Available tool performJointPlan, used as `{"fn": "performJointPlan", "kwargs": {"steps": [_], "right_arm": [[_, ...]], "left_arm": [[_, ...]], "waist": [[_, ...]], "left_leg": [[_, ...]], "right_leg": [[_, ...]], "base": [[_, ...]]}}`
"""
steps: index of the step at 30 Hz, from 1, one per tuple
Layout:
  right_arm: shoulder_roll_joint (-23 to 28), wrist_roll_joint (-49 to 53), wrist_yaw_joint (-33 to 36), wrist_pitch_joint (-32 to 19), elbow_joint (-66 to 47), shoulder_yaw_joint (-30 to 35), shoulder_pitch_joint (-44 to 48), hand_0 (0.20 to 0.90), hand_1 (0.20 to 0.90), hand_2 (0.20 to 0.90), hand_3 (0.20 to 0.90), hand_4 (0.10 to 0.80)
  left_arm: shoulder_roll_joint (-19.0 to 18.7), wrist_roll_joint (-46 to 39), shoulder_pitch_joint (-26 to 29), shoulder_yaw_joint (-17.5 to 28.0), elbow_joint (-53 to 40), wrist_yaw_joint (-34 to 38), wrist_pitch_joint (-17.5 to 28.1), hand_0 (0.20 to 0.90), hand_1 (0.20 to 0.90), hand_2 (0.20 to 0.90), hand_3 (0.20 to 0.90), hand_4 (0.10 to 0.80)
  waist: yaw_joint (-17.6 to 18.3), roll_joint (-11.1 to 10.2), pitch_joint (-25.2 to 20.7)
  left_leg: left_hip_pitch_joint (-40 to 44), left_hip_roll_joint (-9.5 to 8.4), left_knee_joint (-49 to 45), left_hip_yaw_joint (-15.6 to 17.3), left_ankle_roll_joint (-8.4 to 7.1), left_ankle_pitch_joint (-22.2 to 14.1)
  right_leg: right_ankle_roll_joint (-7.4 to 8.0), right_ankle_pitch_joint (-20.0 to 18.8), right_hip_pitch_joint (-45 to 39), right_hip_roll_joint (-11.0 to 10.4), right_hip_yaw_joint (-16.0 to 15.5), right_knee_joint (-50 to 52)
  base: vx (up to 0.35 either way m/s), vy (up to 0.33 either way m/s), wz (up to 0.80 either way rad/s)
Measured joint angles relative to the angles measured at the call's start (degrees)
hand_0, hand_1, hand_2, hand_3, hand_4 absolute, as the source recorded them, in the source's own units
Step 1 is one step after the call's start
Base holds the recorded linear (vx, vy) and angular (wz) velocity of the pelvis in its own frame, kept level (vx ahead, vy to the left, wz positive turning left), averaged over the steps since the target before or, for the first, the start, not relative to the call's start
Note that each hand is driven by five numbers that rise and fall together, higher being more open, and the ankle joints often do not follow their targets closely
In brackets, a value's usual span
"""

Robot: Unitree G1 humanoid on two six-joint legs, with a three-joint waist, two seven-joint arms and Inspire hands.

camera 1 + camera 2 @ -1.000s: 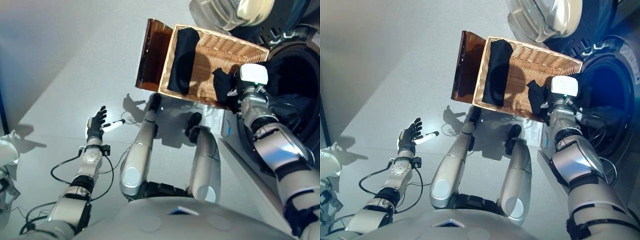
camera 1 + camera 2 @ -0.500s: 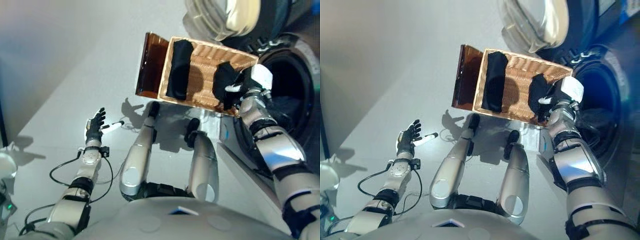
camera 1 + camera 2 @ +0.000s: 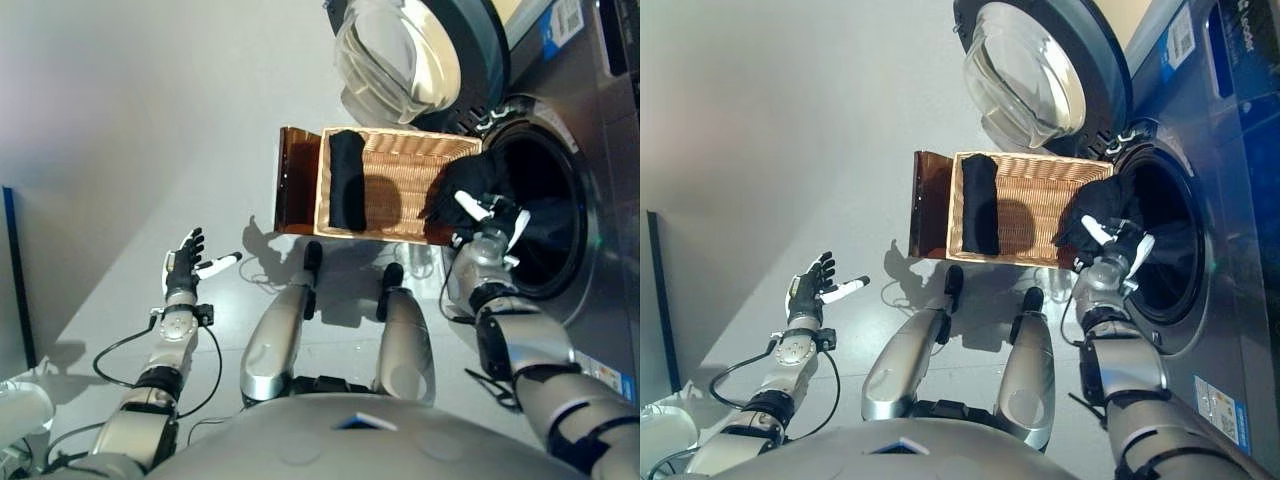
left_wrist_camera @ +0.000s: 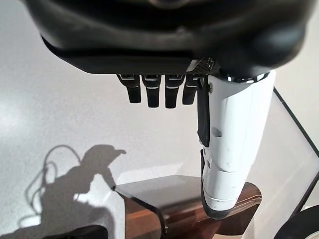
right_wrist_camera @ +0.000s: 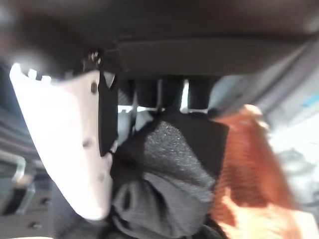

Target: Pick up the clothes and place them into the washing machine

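Note:
My right hand (image 3: 488, 218) is shut on a black cloth (image 3: 468, 186), held at the wicker basket's right end, beside the washing machine's open drum (image 3: 548, 225). In the right wrist view the cloth (image 5: 169, 184) is bunched between the white thumb (image 5: 65, 144) and the curled fingers. A second black garment (image 3: 346, 180) lies along the left side of the basket (image 3: 400, 172). Far to the left, my left hand (image 3: 183, 264) hovers over the floor, open and holding nothing.
The machine's round glass door (image 3: 400, 60) stands swung open above the basket. A brown panel (image 3: 295, 190) stands against the basket's left side. More dark cloth lies inside the drum. Grey floor stretches to the left.
The camera has tilted up, showing more of the machine. My right hand has carried the black cloth up from the basket's right end towards the drum opening. The left hand has shifted and risen a little.

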State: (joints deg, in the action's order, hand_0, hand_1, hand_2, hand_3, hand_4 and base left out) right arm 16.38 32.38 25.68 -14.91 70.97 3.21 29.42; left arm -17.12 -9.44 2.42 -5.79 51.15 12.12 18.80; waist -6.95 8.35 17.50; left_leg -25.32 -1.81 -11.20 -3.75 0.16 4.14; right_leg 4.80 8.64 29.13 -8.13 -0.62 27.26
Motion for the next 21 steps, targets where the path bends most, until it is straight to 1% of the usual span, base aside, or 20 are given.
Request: {"fn": "performJointPlan", "kwargs": {"steps": [1,2,3,4,5,6,7,8,9,10,11,13,15,17,18,19,20,21], "right_arm": [[-1.88,5.29,-1.14,-2.46,-2.53,2.94,-0.67,0.2,0.2,0.2,0.2,0.3],[-2.46,6.96,-1.39,-3.43,-3.37,3.95,-0.8,0.2,0.2,0.2,0.2,0.3],[-3.33,12.14,-2.91,-5.57,-3.82,5.82,-0.97,0.2,0.2,0.2,0.2,0.3],[-3.8,14.79,-3.47,-6.57,-4.0,6.92,-0.89,0.2,0.2,0.2,0.2,0.3],[-4.18,18.37,-4.27,-7.93,-4.01,8.04,-0.92,0.2,0.2,0.2,0.2,0.3],[-4.55,21.96,-5.28,-8.91,-4.63,9.44,-0.88,0.2,0.2,0.2,0.2,0.3],[-5.19,26.06,-6.48,-10.55,-5.12,10.83,-0.65,0.2,0.2,0.2,0.2,0.3],[-5.26,27.63,-7.01,-11.39,-5.13,11.34,-0.61,0.2,0.2,0.2,0.2,0.3],[-5.61,31.48,-8.19,-12.74,-5.26,12.8,-0.34,0.2,0.2,0.2,0.2,0.3],[-5.67,33.22,-8.46,-13.17,-5.63,13.35,-0.3,0.2,0.2,0.2,0.2,0.3],[-5.9,36.0,-9.06,-14.2,-6.85,14.42,-0.29,0.2,0.2,0.2,0.2,0.3],[-5.94,39.0,-9.58,-15.62,-9.39,17.97,0.39,0.2,0.2,0.2,0.2,0.3],[-5.22,39.88,-9.57,-17.17,-9.63,18.86,1.28,0.2,0.2,0.2,0.2,0.3],[-5.01,40.28,-9.07,-18.58,-11.4,19.85,2.18,0.2,0.2,0.2,0.2,0.3],[-4.19,40.26,-8.33,-19.1,-13.07,21.14,3.32,0.2,0.2,0.2,0.2,0.3],[-2.89,40.13,-7.88,-19.84,-13.68,21.56,4.69,0.2,0.2,0.2,0.2,0.3],[-2.04,40.11,-7.7,-20.23,-14.17,21.66,5.34,0.2,0.2,0.2,0.2,0.3],[-0.39,39.98,-6.95,-20.51,-14.77,21.64,6.42,0.2,0.2,0.2,0.2,0.3]], "left_arm": [[0.0,-0.01,-0.49,-0.28,-0.29,0.0,0.0,0.9,0.9,0.9,0.9,0.8],[0.0,-0.01,-0.76,-0.59,-0.37,0.0,0.0,0.9,0.9,0.9,0.9,0.8],[0.27,-0.02,-1.56,-1.85,-1.07,0.05,0.03,0.9,0.9,0.9,0.9,0.8],[0.64,0.01,-2.19,-2.04,-1.63,0.04,0.28,0.9,0.9,0.9,0.9,0.8],[1.37,-0.02,-2.66,-2.2,-1.78,0.03,0.55,0.9,0.9,0.9,0.9,0.8],[1.66,-0.04,-2.95,-2.32,-1.76,0.03,0.57,0.9,0.9,0.9,0.9,0.8],[1.77,-0.05,-3.32,-2.97,-1.76,0.01,0.57,0.9,0.9,0.9,0.9,0.8],[1.83,-0.1,-3.47,-3.38,-1.76,0.01,0.57,0.9,0.9,0.9,0.9,0.8],[2.08,-0.11,-4.17,-3.96,-1.9,-0.26,0.6,0.9,0.9,0.9,0.9,0.8],[2.4,-0.12,-4.54,-4.0,-1.9,-0.4,0.6,0.9,0.9,0.9,0.9,0.8],[3.26,-0.66,-5.52,-4.01,-2.01,-0.72,0.63,0.9,0.9,0.9,0.9,0.8],[4.48,-1.35,-6.22,-4.39,-1.94,-1.06,0.65,0.9,0.9,0.9,0.9,0.8],[5.22,-1.6,-6.35,-4.44,-1.84,-1.19,0.65,0.9,0.9,0.9,0.9,0.8],[5.21,-1.72,-6.66,-4.44,-1.92,-1.95,1.1,0.9,0.9,0.9,0.9,0.8],[5.23,-1.75,-6.72,-4.62,-1.93,-2.32,1.54,0.9,0.9,0.9,0.9,0.8],[5.18,-1.83,-6.71,-4.9,-2.02,-2.35,1.71,0.9,0.9,0.9,0.9,0.8],[5.18,-1.85,-6.71,-4.98,-2.06,-2.39,1.71,0.9,0.9,0.9,0.9,0.8],[5.19,-2.09,-6.72,-5.14,-2.07,-2.44,1.72,0.9,0.9,0.9,0.9,0.8]], "waist": [[0.21,0.64,-0.12],[0.4,0.97,-0.13],[0.47,2.32,-0.54],[0.38,2.96,-0.8],[0.11,4.02,-1.23],[0.03,4.47,-1.48],[-0.15,5.42,-1.63],[-0.08,5.84,-1.73],[-0.29,6.95,-2.18],[-0.15,7.34,-2.48],[-0.29,8.31,-3.11],[-0.23,9.9,-3.48],[-0.39,10.62,-3.95],[-0.34,10.89,-4.16],[-0.42,11.21,-4.42],[-0.47,11.44,-4.59],[-0.48,11.65,-4.76],[-0.52,11.9,-4.96]], "left_leg": [[0.0,-0.04,0.41,0.53,-0.05,-0.02],[-0.01,-0.06,0.4,0.65,-0.03,-0.03],[-0.01,-0.2,0.37,0.98,0.13,-0.1],[-0.06,-0.17,0.41,1.06,0.17,-0.09],[-0.08,-0.26,0.43,1.17,0.22,-0.12],[-0.19,-0.33,0.49,1.28,0.26,-0.14],[-0.26,-0.7,0.62,1.61,0.27,-0.14],[-0.26,-0.75,0.67,1.52,0.32,-0.18],[-0.26,-0.89,1.02,1.54,0.4,-0.22],[-0.27,-0.94,1.35,1.44,0.43,-0.18],[-0.5,-1.05,1.57,1.48,0.29,-0.01],[-0.51,-1.09,1.85,1.52,0.36,0.04],[-0.51,-1.12,2.08,1.46,0.68,0.28],[-0.3,-1.14,2.23,1.42,0.63,0.45],[-0.17,-1.1,2.41,1.42,0.63,0.46],[-0.14,-1.14,2.38,1.46,0.63,0.47],[-0.14,-1.14,2.42,1.43,0.62,0.48],[-0.12,-1.12,2.38,1.45,0.62,0.48]], "right_leg": [[-0.02,-0.03,0.45,0.01,0.63,0.05],[0.03,-0.07,0.49,0.03,0.74,0.09],[0.06,-0.08,0.57,-0.13,1.19,0.09],[0.06,-0.09,0.73,-0.23,1.33,0.1],[0.07,-0.09,0.85,-0.39,1.46,0.1],[0.08,-0.08,1.18,-0.47,1.58,0.25],[0.1,-0.07,1.46,-0.5,1.86,0.43],[0.17,-0.03,1.48,-0.51,1.86,0.48],[0.3,0.06,1.67,-0.64,1.87,0.51],[0.35,0.09,1.88,-0.69,1.91,0.53],[0.47,0.16,2.34,-0.76,2.1,0.58],[0.74,0.29,2.4,-0.89,2.02,0.61],[0.94,0.35,2.53,-0.92,2.01,0.74],[1.36,0.3,2.55,-0.97,1.9,1.05],[0.99,0.7,2.54,-1.02,1.87,1.21],[1.44,0.65,2.65,-1.11,1.92,1.48],[1.16,0.87,2.64,-1.14,1.91,1.48],[1.35,0.87,2.63,-1.19,1.9,1.59]], "base": [[-0.014,0.079,-0.11],[-0.014,0.071,-0.12],[-0.016,0.07,-0.08],[-0.011,0.063,-0.06],[-0.006,0.066,-0.05],[-0.004,0.065,-0.07],[0.003,0.065,-0.05],[0.004,0.054,-0.02],[0.006,0.031,0.02],[0.013,0.05,-0.02],[0.016,0.046,-0.01],[0.023,0.035,0.02],[0.024,0.027,0.04],[0.024,0.03,0.04],[0.0,0.0,0.0],[0.024,0.02,0.04],[0.0,0.0,0.0],[0.042,0.004,0.03]]}}
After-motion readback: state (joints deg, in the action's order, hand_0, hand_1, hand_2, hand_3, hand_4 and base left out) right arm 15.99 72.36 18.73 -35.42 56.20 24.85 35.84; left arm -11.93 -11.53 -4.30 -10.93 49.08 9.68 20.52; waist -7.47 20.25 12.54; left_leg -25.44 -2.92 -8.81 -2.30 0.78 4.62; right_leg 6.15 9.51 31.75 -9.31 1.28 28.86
